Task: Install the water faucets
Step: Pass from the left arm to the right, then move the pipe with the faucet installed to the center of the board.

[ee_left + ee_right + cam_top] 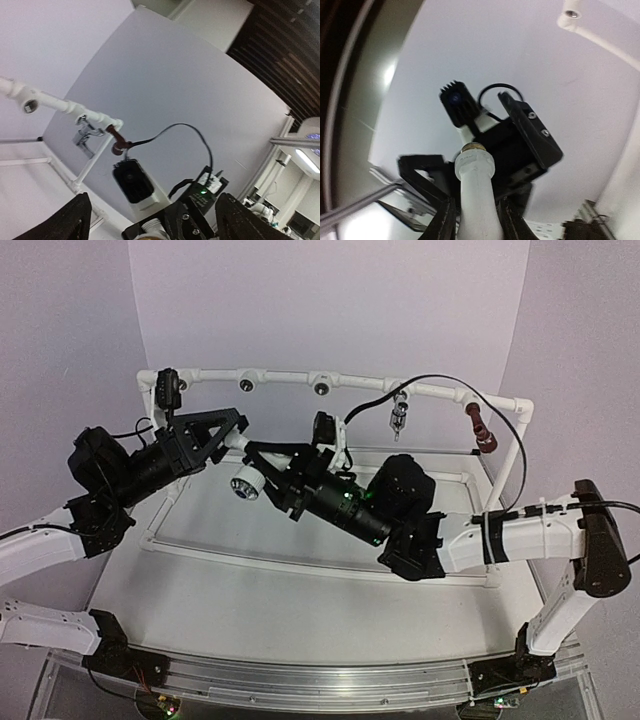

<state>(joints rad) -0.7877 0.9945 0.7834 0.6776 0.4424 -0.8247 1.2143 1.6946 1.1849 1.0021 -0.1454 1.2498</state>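
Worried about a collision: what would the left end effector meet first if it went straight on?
Likely the white tap held by the right end effector, which sits right ahead of it; depth is unclear.

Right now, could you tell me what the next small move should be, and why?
Probably lift the right gripper toward an empty socket on the rear pipe: it clamps the white faucet, and the left gripper stands open.

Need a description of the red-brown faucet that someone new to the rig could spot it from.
Find the white PVC pipe frame and follow its back rail to the right end. Two taps hang there: the red-brown faucet is nearest the right corner, just right of the silver faucet. It is the only dark reddish piece; its neighbour is shiny metal.
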